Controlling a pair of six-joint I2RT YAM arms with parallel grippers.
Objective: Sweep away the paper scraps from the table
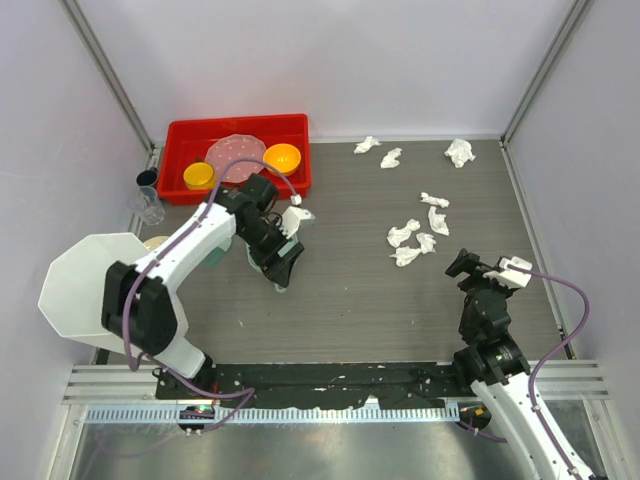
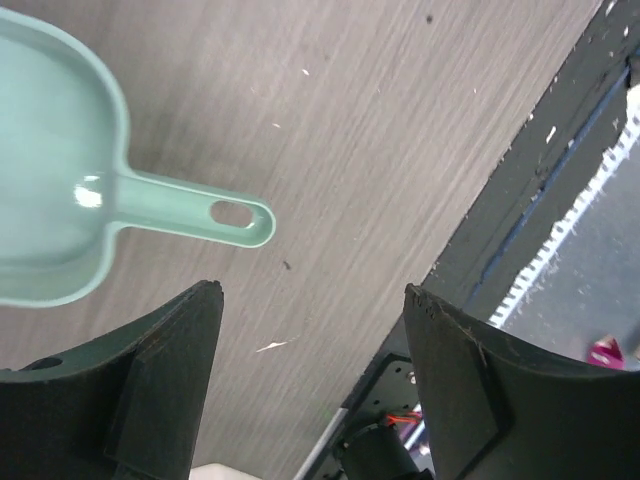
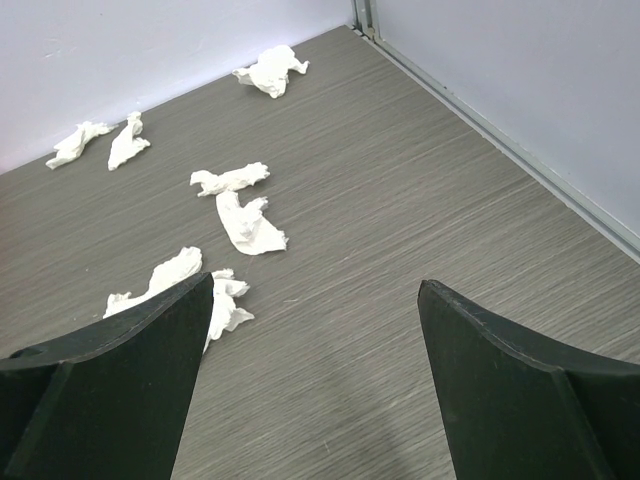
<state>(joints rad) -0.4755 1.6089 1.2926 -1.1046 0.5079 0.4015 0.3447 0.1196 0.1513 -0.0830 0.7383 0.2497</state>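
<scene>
Several crumpled white paper scraps point(image 1: 405, 236) lie on the right half of the grey-brown table point(image 1: 350, 300), from mid-right to the back wall. They also show in the right wrist view point(image 3: 248, 222). My right gripper point(image 1: 466, 266) is open and empty, held well above bare table point(image 3: 400, 200) just near-right of the closest scraps point(image 3: 225, 300). My left gripper point(image 1: 281, 276) is open and empty over the table's left half. A mint-green dustpan point(image 2: 60, 190) lies beneath it, its handle point(image 2: 200, 214) ending just ahead of my open left gripper point(image 2: 312, 290). In the top view the arm hides most of the dustpan point(image 1: 228, 246).
A large white faceted bin point(image 1: 85, 285) stands at the left edge. A red tray point(image 1: 180, 130) at the back left holds a pink plate point(image 1: 235, 155), an orange bowl point(image 1: 282, 158) and a yellow cup point(image 1: 199, 175). Two small cups point(image 1: 150, 205) stand left of it.
</scene>
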